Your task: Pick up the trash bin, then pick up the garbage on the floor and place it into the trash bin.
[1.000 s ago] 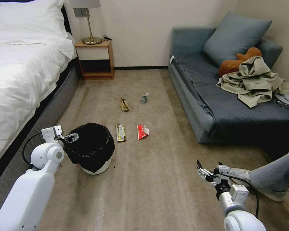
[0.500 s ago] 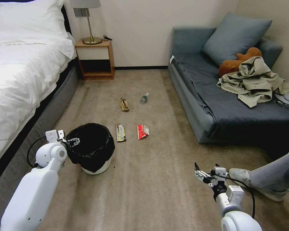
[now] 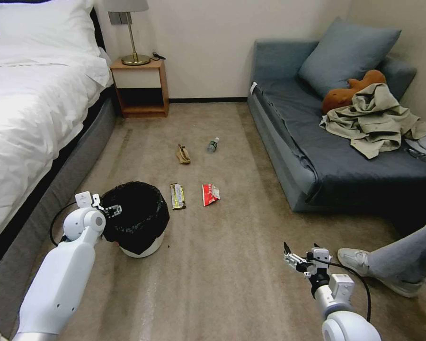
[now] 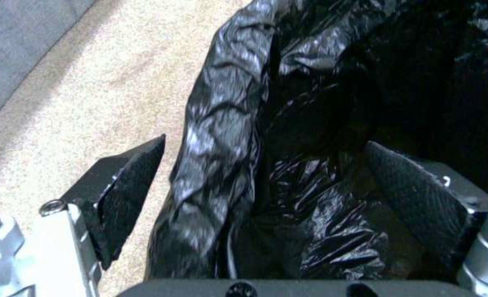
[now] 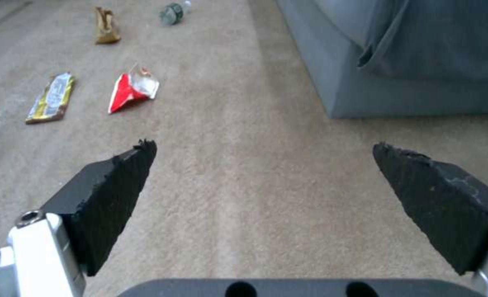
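The trash bin, white with a black bag over its rim, stands on the carpet near the bed. My left gripper is open at the bin's left rim; in the left wrist view one finger is outside the bag and the other inside. The garbage lies beyond the bin: a brown-gold bar wrapper, a red-and-white wrapper, a tan paper bag and a small bottle. My right gripper hangs open and empty over bare carpet, with the red wrapper ahead of it.
A white bed runs along the left, with a wooden nightstand at the back wall. A blue sofa carrying a cushion and clothes lines the right side. A person's leg and shoe rest beside my right arm.
My left arm has swung right and slightly down, carrying its gripper further over the bin's rim. My right gripper has drawn back and down a little. The bin and garbage have not moved.
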{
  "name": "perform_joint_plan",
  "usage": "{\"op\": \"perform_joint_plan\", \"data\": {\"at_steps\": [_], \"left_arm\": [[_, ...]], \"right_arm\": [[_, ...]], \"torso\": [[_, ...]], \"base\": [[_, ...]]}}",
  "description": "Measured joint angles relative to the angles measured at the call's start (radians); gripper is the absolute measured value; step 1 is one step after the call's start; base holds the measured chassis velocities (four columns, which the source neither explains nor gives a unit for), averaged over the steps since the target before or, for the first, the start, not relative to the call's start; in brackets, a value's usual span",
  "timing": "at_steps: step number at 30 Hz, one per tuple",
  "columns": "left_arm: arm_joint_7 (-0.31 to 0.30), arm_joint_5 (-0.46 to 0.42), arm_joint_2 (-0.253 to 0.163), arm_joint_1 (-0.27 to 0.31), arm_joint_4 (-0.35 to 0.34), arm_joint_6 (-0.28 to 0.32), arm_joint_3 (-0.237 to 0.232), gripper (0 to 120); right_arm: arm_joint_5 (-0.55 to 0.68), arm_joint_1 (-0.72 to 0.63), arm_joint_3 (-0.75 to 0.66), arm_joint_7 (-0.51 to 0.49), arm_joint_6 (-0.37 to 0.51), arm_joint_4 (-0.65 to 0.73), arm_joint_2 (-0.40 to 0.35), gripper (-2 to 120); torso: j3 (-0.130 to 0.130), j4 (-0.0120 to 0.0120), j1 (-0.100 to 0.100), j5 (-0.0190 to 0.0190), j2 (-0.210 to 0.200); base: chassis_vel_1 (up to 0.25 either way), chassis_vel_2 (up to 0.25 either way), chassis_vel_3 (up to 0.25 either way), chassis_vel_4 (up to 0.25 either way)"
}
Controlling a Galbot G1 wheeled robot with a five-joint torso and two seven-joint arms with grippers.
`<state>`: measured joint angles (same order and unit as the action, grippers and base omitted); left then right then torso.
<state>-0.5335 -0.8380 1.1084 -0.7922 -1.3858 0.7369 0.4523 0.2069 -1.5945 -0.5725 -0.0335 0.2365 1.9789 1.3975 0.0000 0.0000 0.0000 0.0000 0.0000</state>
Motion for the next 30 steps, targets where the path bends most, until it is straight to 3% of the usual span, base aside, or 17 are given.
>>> {"op": "perform_joint_plan", "data": {"at_steps": [2, 7, 12, 13, 16, 19, 22, 26, 27, 30], "left_arm": [[-0.013, -0.023, 0.0, 0.024, 0.03, 0.0, -0.009, 82], [-0.023, -0.042, 0.0, 0.043, 0.074, 0.0, -0.018, 81], [-0.033, -0.075, -0.004, 0.069, 0.127, -0.006, -0.031, 70], [-0.033, -0.075, -0.004, 0.069, 0.127, -0.006, -0.031, 70], [-0.036, -0.099, -0.009, 0.069, 0.122, -0.007, -0.037, 52], [-0.037, -0.101, -0.009, 0.068, 0.119, -0.006, -0.038, 45], [-0.037, -0.101, -0.01, 0.065, 0.11, -0.006, -0.035, 30], [-0.033, -0.099, -0.011, 0.064, 0.105, -0.005, -0.034, 21], [-0.026, -0.094, -0.012, 0.064, 0.101, -0.003, -0.032, 14], [0.001, -0.063, -0.018, 0.065, 0.096, 0.002, -0.03, 5]], "right_arm": [[-0.003, 0.0, 0.006, 0.0, 0.0, -0.001, 0.003, 100], [-0.004, -0.005, 0.01, 0.0, 0.0, 0.003, 0.003, 100], [-0.004, -0.016, 0.016, 0.0, 0.0, 0.016, 0.003, 100], [-0.004, -0.016, 0.016, 0.0, 0.0, 0.016, 0.003, 100], [-0.007, -0.02, 0.026, 0.001, 0.001, 0.019, 0.003, 100], [-0.008, -0.02, 0.028, 0.001, 0.002, 0.019, 0.003, 100], [-0.008, -0.02, 0.036, 0.002, 0.002, 0.016, 0.006, 100], [-0.008, -0.02, 0.041, 0.003, 0.002, 0.014, 0.008, 100], [-0.008, -0.019, 0.044, 0.003, 0.002, 0.012, 0.009, 100], [-0.008, -0.017, 0.051, 0.004, 0.002, 0.005, 0.012, 100]], "torso": [[0.0, -0.0001, 0.0, 0.0, 0.0], [0.0, 0.0, 0.0, 0.0, 0.0], [0.0, 0.0, 0.0, 0.0009, 0.0], [0.0, 0.0, 0.0, 0.0009, 0.0], [0.0, 0.0002, 0.0, 0.0004, 0.0], [0.0, 0.0004, 0.0, 0.0004, 0.0], [0.0, 0.0004, 0.0, 0.0, 0.0], [0.0, 0.0001, 0.0, -0.0005, 0.0], [0.0, -0.0003, 0.0, -0.0006, 0.0], [0.0, -0.0004, 0.0, -0.001, 0.0]], "base": [[0.0, 0.0, 0.0, 0.0], [0.0, 0.0, 0.0, 0.0], [0.0, 0.0, 0.0, 0.0], [0.0, 0.0, 0.0, 0.0], [0.0, 0.0, 0.0, 0.0], [0.0, 0.0, 0.0, 0.0], [0.0, 0.0, 0.0, 0.0], [0.0, 0.0, 0.0, 0.0], [0.0, 0.0, 0.0, 0.0], [0.0, 0.0, 0.0, 0.0]]}}
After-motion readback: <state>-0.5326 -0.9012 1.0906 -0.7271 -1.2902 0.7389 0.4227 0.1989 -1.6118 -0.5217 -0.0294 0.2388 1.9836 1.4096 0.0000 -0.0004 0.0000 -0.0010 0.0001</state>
